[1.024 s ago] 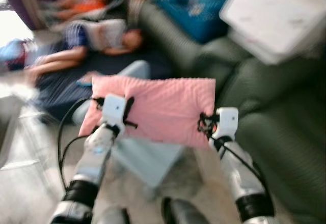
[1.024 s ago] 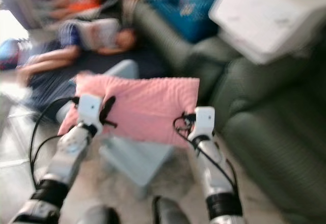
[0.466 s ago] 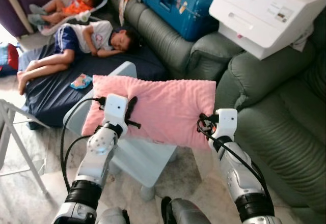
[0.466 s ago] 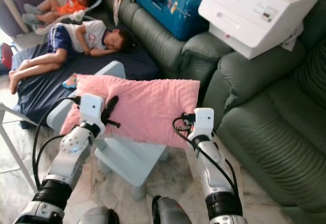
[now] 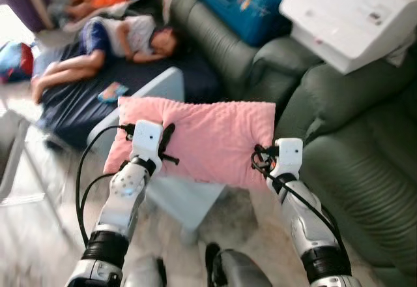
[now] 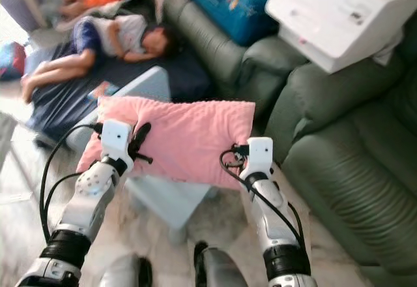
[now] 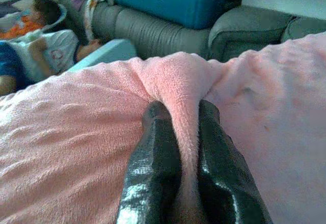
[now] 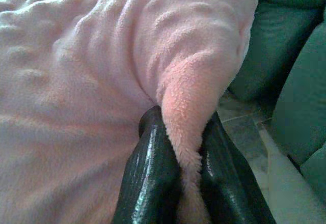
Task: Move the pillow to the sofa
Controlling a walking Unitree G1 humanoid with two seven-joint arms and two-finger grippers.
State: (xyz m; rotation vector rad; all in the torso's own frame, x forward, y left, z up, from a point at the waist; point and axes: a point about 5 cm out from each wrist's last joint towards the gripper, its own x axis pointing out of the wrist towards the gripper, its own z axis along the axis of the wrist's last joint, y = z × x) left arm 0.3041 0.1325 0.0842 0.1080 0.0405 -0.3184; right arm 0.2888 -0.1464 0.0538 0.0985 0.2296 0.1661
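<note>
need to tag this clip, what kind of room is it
Most likely a lived-in home living room: a green sofa, two people asleep, one on a dark mattress on the floor and one in a baby bouncer, and a blue suitcase on the sofa. Both grippers hold a pink pillow.

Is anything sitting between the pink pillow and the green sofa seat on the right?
Nothing visible blocks it. The pink pillow is pinched by the left tool and the right tool, and the sofa seat beside it looks bare. The white box rests farther back, on the sofa's arm.
</note>
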